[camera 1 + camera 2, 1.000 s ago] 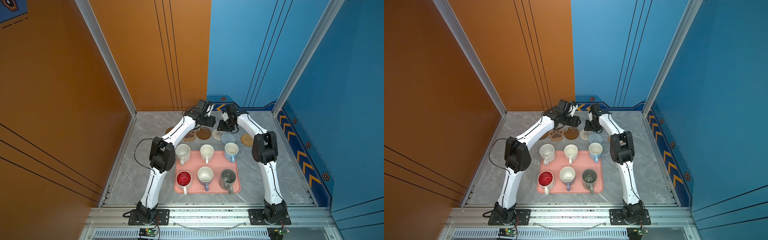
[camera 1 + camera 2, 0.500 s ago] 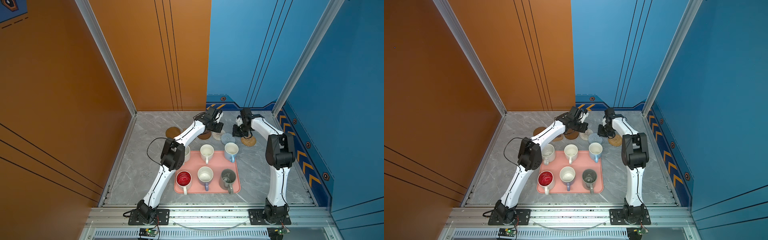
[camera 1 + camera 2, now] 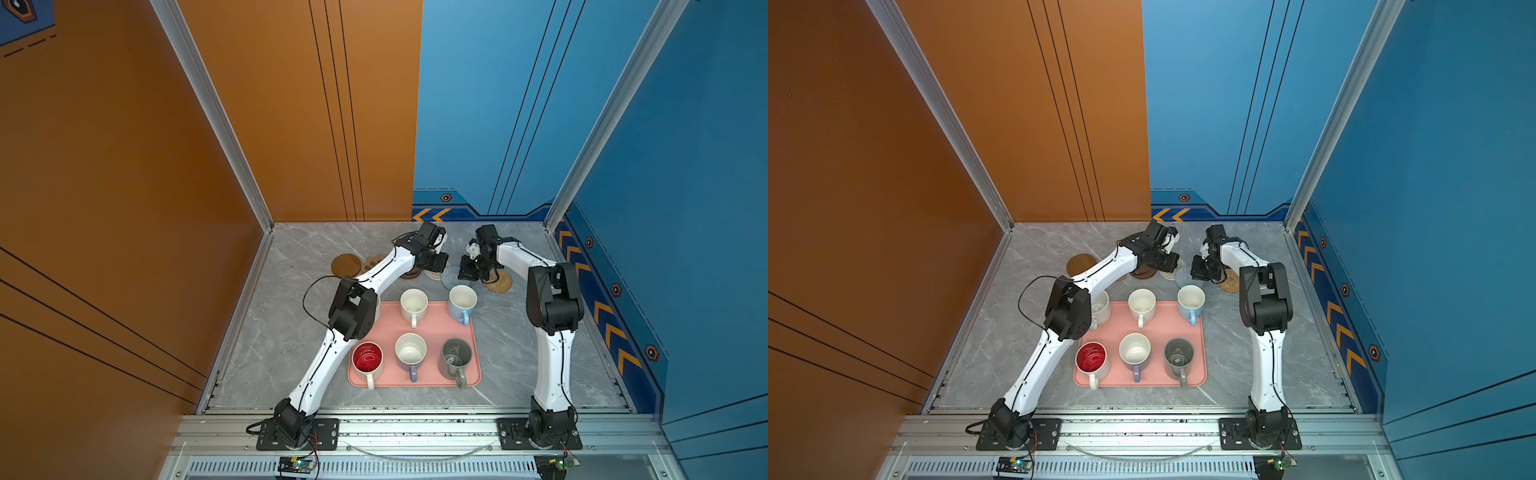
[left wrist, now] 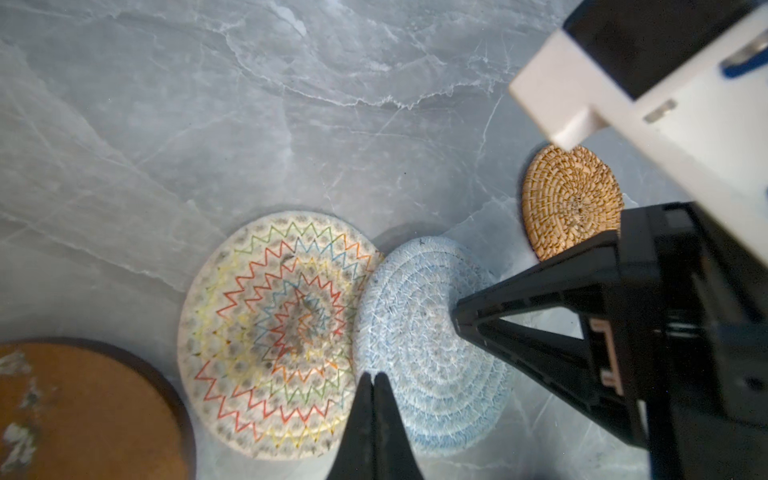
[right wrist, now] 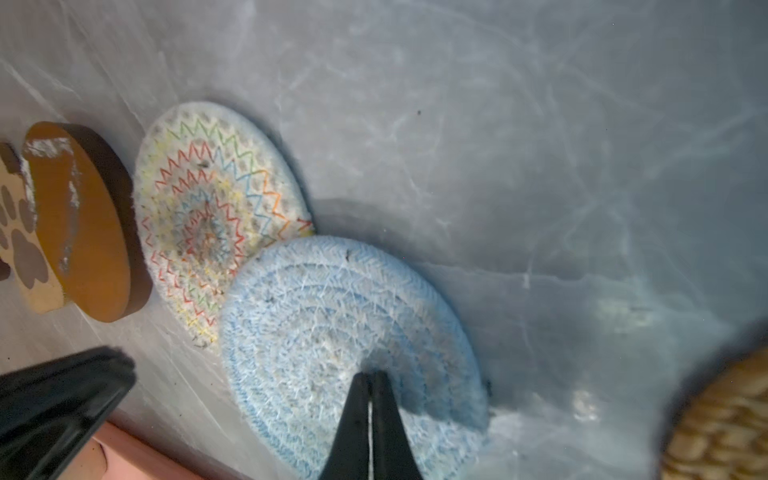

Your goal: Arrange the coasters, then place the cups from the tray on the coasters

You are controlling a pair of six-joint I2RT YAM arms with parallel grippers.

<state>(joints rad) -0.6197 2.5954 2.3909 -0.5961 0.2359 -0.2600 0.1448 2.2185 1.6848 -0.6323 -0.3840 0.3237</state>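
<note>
Both pairs of jaws have just come together, and neither holds anything. The left gripper (image 4: 373,376) now points its closed tips at the seam where the cream zigzag coaster (image 4: 274,320) touches the blue-grey woven coaster (image 4: 415,324). The right gripper (image 5: 369,374) has its shut tips down on that same blue-grey round. The coasters lie in a row on the worktop (image 3: 270,332) just beyond the salmon tray (image 3: 434,328), which carries all six mugs (image 3: 413,301). The arms look ready to push the crowded rounds apart, so moving the mugs comes later.
</note>
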